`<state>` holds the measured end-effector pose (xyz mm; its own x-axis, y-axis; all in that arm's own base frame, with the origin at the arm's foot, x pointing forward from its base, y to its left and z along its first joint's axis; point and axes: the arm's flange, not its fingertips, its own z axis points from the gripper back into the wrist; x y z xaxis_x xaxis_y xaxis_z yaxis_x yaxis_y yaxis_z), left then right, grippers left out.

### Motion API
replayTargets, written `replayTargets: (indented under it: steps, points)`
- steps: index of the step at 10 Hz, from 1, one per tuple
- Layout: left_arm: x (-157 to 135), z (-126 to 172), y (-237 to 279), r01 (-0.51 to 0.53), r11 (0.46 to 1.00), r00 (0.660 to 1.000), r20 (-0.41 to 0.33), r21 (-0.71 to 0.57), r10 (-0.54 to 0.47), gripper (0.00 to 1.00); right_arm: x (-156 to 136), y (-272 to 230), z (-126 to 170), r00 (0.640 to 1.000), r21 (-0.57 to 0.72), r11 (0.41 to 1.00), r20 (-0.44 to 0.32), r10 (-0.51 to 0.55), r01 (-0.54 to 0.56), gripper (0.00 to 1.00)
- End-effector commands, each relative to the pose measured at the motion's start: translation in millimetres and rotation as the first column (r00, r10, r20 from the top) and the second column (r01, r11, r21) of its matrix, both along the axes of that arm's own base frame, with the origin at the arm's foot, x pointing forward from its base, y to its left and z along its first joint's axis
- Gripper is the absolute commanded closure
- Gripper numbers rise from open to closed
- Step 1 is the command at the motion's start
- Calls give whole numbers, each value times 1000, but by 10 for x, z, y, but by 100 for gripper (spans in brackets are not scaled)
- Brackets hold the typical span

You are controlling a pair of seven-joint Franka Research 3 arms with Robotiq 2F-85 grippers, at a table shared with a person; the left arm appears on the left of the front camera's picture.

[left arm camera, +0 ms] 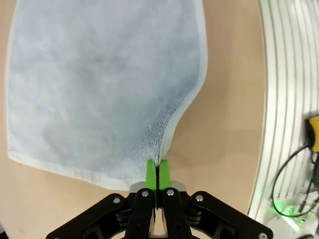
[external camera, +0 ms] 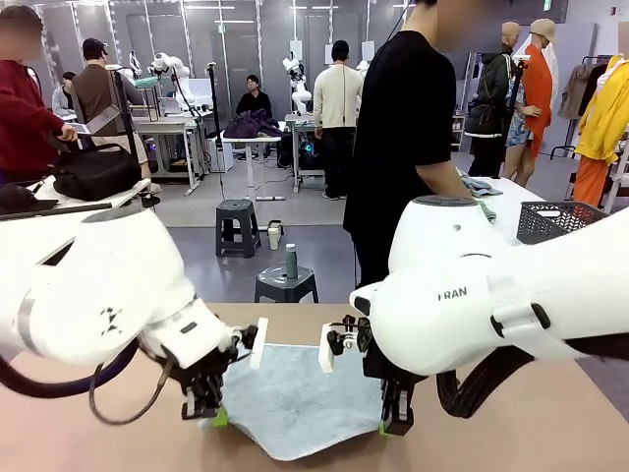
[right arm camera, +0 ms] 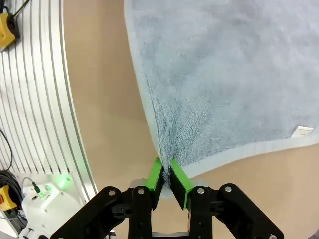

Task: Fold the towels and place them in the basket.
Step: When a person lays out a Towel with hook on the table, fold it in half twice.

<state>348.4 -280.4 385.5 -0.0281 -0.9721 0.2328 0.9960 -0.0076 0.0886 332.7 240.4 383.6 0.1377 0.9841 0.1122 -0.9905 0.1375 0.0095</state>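
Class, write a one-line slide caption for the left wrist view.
Left gripper, shut, pinches a corner of the pale grey-blue towel spread on the tan table.

letters "ran" on the right arm (external camera: 491,295).

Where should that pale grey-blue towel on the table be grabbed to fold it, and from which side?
By its two near corners, from the robot's side. The towel lies flat and spread, so only its thin edges offer a pinch; the left gripper and right gripper are each shut on one corner.
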Motion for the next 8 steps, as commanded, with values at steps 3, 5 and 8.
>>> replayTargets:
  steps: [3, 5, 8]
  points:
    - [673, 349, -384, 4, 1000, 999, -44, 19, -3, 98, 644, 101, 254, 999, -20, 999, -36, -31, 30, 89]
    - [987, 432, -483, -15, 1000, 1000, -21, 20, 15, 98, 963, 97, 321, 997, -12, 997, -35, -73, 73, 89]
    - [1463, 468, -450, -42, 998, 999, -25, 39, 43, 98, 1474, 68, 322, 990, -36, 992, -61, -124, 122, 89]
